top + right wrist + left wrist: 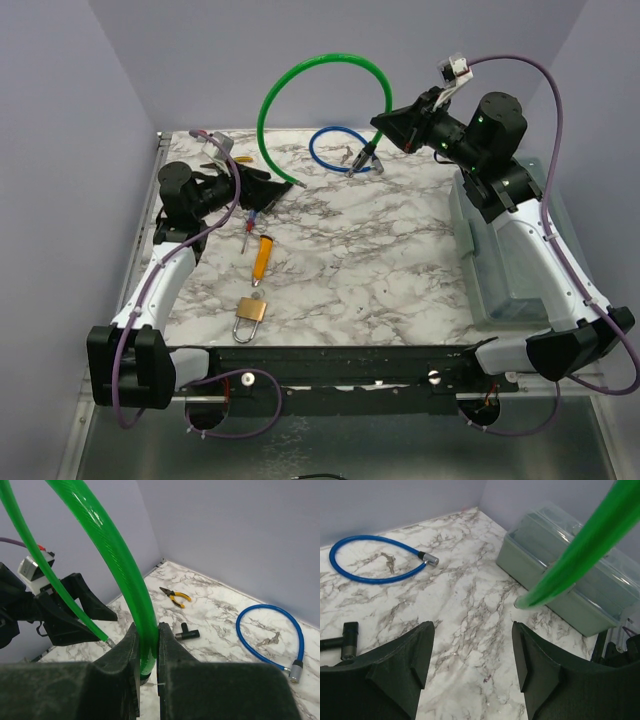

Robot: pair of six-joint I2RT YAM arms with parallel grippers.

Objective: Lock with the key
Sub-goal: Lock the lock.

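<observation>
Above the marbled table (pixel 400 270), between lilac walls (pixel 60 100), the left gripper (pixel 472 650) is high up, jaws apart; the right gripper (pixel 148 640) clamps the green cable (pixel 117 560).

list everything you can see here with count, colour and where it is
green cable lock: 1, green, arching above the far part of the table
blue cable lock: 1, blue, lying flat, far centre
keys: small bunch, metal, inside the blue loop
padlock: 1, brass, near left
orange-handled item: 1, just beyond the padlock
pliers: 1, yellow and black, far left corner
T-shaped piece: 1, black, beside the pliers
bin: 1, clear, right edge
table: 1, white marble
left tool: 1, black, open, empty
right tool: 1, black, shut on the green cable lock
</observation>
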